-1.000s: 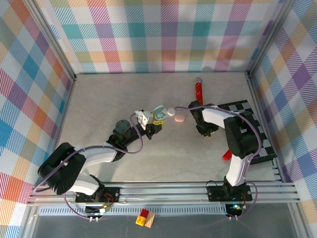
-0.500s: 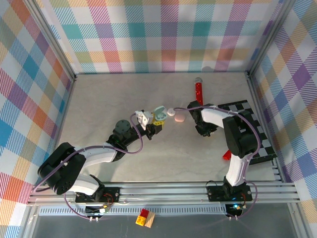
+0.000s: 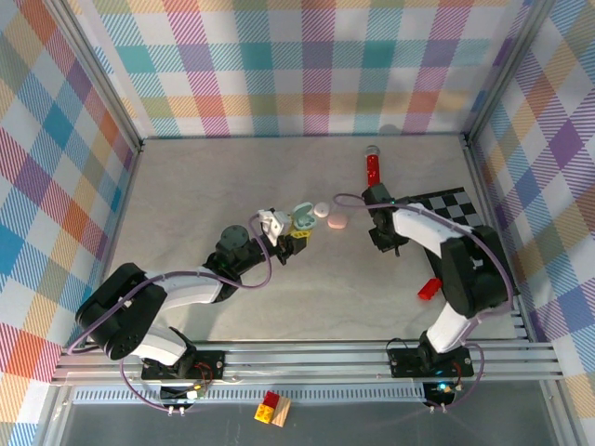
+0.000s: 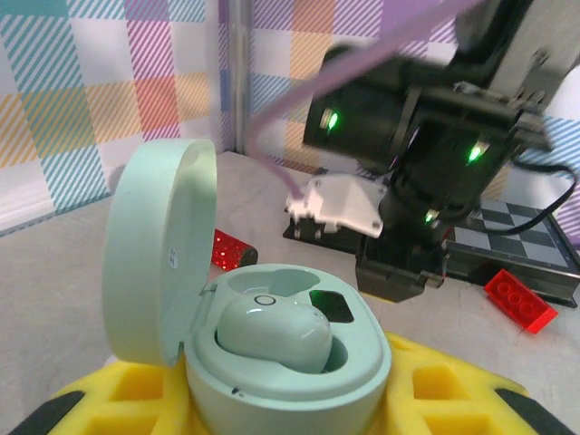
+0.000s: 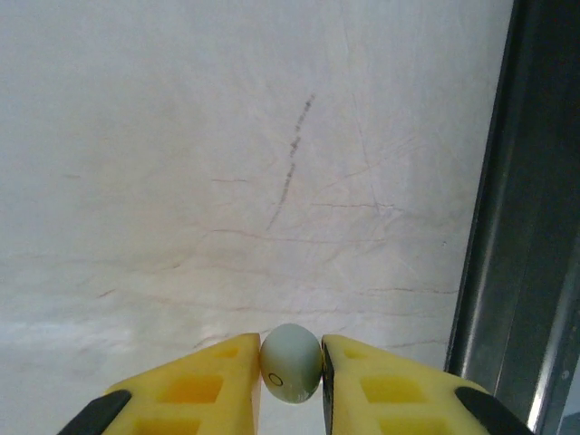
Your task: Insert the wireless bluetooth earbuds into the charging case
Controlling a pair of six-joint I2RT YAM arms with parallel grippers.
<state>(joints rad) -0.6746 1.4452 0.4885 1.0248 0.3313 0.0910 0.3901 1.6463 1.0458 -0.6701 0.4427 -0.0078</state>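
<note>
Since a second ago the right arm's elbow has swung outward, away from the charging case [image 3: 300, 216], leaving the red brick [image 3: 428, 288] in plain sight to the right of the case and nearer the arm bases. The case itself has shifted slightly rightward with the left gripper [image 3: 299, 226].

That left gripper is clamped on the charging case from both sides, holding it upright with its lid tipped open. One earbud [image 4: 275, 332] sits in a socket of the case; the socket beside it shows dark and unfilled.

To the right of the case, the right gripper [image 5: 291, 352] is closed on a second earbud [image 5: 291, 362], pale green, pinched between its yellow fingertips above the table [image 3: 204, 186].

A pink pebble case [image 3: 337, 222] lies just right of the charging case, between it and the right arm. A red cylinder [image 3: 372, 168] lies farther back and right of the case.
</note>
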